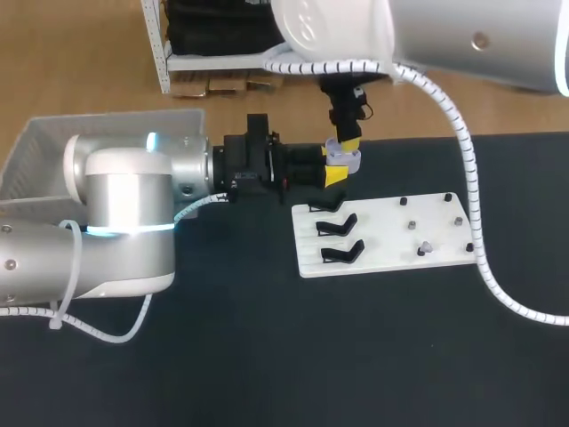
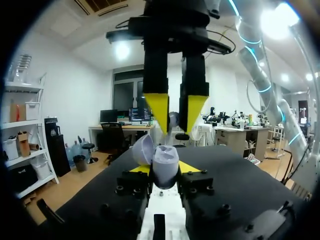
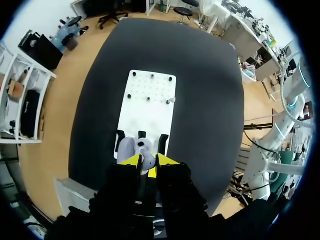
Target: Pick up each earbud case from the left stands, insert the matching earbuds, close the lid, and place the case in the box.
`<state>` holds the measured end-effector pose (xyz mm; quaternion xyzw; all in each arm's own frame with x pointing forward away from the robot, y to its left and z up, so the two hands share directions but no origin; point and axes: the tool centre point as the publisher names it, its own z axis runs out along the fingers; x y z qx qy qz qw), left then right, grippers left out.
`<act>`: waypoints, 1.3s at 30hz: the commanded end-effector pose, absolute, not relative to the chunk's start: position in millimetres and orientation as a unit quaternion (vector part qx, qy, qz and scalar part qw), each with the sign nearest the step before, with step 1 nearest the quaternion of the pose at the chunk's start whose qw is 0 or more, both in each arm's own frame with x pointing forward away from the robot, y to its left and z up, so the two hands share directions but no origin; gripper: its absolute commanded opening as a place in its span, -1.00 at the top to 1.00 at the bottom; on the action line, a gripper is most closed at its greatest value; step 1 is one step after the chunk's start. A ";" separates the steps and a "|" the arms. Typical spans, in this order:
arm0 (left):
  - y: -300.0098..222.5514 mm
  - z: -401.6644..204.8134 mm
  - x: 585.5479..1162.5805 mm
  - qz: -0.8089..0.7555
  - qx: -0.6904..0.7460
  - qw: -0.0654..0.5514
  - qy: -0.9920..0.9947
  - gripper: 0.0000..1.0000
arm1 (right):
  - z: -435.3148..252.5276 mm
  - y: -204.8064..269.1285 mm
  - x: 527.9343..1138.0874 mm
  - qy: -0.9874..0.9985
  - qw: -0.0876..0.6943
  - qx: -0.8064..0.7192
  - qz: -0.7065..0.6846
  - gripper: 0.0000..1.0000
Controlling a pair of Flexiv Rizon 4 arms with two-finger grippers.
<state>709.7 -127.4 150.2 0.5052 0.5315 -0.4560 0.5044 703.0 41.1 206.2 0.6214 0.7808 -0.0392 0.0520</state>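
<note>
My left gripper (image 1: 336,173) is shut on a lavender earbud case (image 1: 343,158), held in the air just behind the white stand board (image 1: 382,233). In the left wrist view the case (image 2: 165,167) sits between my left gripper's (image 2: 165,170) yellow tips with its lid (image 2: 142,149) hinged open. My right gripper (image 2: 175,116) hangs straight above the open case, shut on a small grey earbud (image 2: 173,120). From the right wrist view my right gripper (image 3: 149,161) is directly over the case (image 3: 131,148).
Three black stands (image 1: 338,228) at the board's left end hold nothing. Small pegs dot the board's right half, one with a pale earbud (image 1: 425,246). A white box (image 1: 53,147) sits at the table's far left, behind my left arm.
</note>
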 end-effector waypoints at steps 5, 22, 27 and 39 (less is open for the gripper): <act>-127.3 148.7 707.8 -0.455 0.503 0.510 0.530 1.00 | 201.5 41.3 705.8 0.779 0.052 0.624 -0.042 1.00; -127.3 148.7 707.8 -0.455 0.503 0.510 0.530 1.00 | 196.9 33.5 704.3 0.775 0.052 0.628 -0.041 1.00; -127.3 148.7 707.8 -0.455 0.503 0.510 0.530 1.00 | 196.0 34.4 705.9 0.776 0.052 0.627 -0.041 1.00; -127.3 148.7 707.8 -0.455 0.503 0.510 0.530 1.00 | 187.4 32.5 705.3 0.778 0.043 0.626 -0.041 1.00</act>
